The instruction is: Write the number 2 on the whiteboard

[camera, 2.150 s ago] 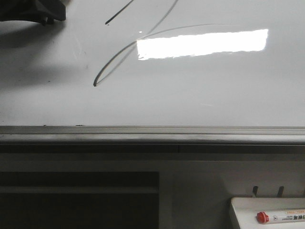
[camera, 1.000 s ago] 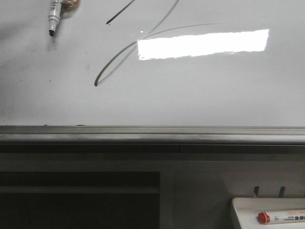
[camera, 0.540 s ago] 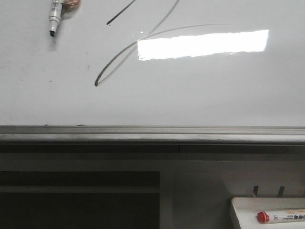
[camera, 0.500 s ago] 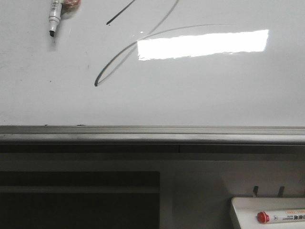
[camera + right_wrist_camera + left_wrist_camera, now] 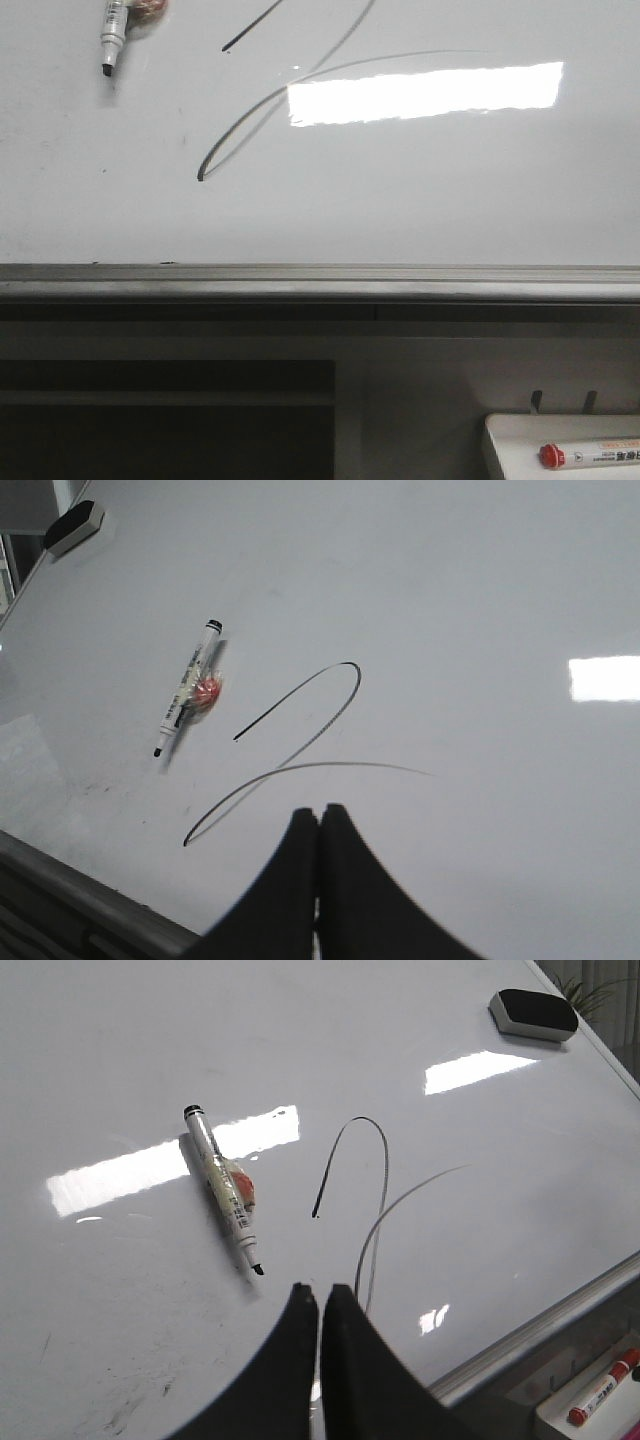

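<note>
Judging by the marks, the writing looks finished: the number 2 (image 5: pixel 300 745) stands drawn on the whiteboard (image 5: pixel 420 190) as a hooked upper curve, a sharp pointed bend nearest the railed edge, and a long sweeping base stroke. In the front view only its lower part shows, the bend lying toward the left half of the board, apart from the grey rail (image 5: pixel 320 280).

The marker pen (image 5: pixel 223 1187) lies flat on the board just beside the figure, uncapped with its dark tip bare, touching no line of the number. A reddish patch shows on its barrel; what that is cannot be told. Nothing grips it.

The left end effector (image 5: pixel 318 1305) hangs above the board with its fingers pressed together and nothing between them. The right end effector (image 5: pixel 318 825) is likewise closed and empty, above the base stroke of the figure. Neither appears in the front view.

What remains, if anything, seems only tidying: the pen sits loose on the board and not in a holder.

As for containers, a small white tray (image 5: pixel 520 440) sits below the railed edge, toward its right corner, and holds a red-capped marker (image 5: pixel 590 456) lying on its side. An eraser (image 5: pixel 533 1014) rests near the far corner of the board, well apart from the number.
</note>
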Tool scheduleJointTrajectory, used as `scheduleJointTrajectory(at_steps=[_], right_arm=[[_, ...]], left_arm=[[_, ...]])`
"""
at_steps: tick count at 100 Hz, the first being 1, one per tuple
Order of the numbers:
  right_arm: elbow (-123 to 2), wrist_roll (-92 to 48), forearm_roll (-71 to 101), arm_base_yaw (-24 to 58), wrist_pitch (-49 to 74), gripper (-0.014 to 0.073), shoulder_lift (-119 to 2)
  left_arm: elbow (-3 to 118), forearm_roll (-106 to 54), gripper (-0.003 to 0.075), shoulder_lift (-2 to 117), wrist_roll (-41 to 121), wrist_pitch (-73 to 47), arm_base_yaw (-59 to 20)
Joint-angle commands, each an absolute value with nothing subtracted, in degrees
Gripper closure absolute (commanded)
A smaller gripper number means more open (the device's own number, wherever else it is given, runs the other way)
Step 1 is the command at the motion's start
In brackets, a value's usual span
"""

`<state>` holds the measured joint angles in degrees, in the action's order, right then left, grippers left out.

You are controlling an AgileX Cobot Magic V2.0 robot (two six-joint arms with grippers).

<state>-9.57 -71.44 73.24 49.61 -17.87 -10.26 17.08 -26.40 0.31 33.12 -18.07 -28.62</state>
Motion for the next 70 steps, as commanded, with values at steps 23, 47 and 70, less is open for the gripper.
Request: scheduleJointTrajectory(at_steps=[23,47,70], right_arm=[[-11.1,-71.8,72.2,49.4,-19.2,0.0664,-10.8],[-11.1,-71.8,72.2,49.4,-19.3,0.0664,-10.8],[-11.1,-71.8,72.2,49.4,-19.3,0.0665,-10.8]], left_arm=[[18.6,-27.1,0.0741,1.1,32.9,-14.2,-28.4],[15.3,-17.3,0.0741,1.1,33.0,-14.1,-28.4],[7.1,-8.2,0.0741,1.1,32.8,-4.3,-22.5]])
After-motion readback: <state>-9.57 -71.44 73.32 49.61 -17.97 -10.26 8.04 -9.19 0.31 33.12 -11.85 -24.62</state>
